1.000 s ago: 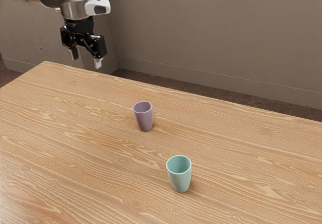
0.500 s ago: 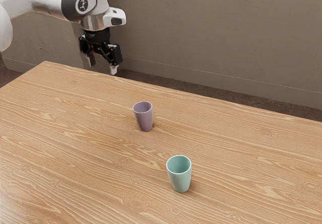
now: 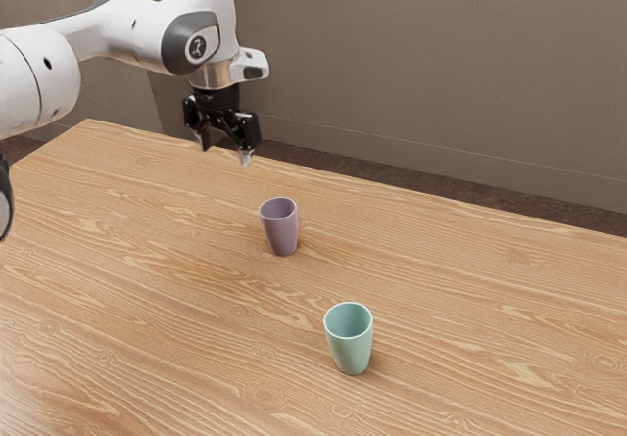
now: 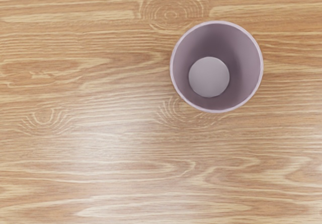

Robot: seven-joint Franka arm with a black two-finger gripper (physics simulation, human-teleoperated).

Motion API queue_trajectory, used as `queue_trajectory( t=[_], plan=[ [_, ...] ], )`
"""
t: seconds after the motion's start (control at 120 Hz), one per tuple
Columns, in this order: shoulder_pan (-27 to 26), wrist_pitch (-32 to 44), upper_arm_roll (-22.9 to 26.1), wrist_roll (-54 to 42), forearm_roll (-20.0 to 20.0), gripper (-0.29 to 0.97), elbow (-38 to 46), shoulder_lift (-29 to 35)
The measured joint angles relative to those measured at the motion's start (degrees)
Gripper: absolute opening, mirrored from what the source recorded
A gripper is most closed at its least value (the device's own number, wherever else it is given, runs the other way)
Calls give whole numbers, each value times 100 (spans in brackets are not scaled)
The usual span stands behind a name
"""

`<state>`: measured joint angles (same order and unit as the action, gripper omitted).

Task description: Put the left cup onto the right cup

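A purple cup (image 3: 279,224) stands upright near the middle of the wooden table (image 3: 118,260). A teal cup (image 3: 349,337) stands upright nearer the front, toward the exterior view's right of the purple one. My gripper (image 3: 224,148) hangs open in the air above the table's far edge, up and toward the exterior view's left of the purple cup, holding nothing. In the wrist view I look straight down into the purple cup (image 4: 216,66), empty, with its round bottom visible.
A beige wall (image 3: 441,54) runs behind the table, with a strip of dark floor (image 3: 470,186) between them. Bare wood (image 4: 90,148) lies all around the purple cup.
My arm has swung toward the exterior view's right and lowered, bringing the gripper closer to the purple cup. Both cups stand where they were.
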<state>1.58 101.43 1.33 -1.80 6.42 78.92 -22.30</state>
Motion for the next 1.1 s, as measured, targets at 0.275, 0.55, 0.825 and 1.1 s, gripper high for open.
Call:
queue_trajectory(
  t=[0.275, 0.55, 0.825, 1.1],
  plan=[
    [0, 258, 3, -36, -3, 68, -197, -328],
    [-13, 412, 19, -65, -50, 68, -284, -565],
    [-18, 566, 51, -49, -109, 68, -322, -811],
    [-17, 744, 59, -32, -153, 68, -322, -1012]
  ],
)
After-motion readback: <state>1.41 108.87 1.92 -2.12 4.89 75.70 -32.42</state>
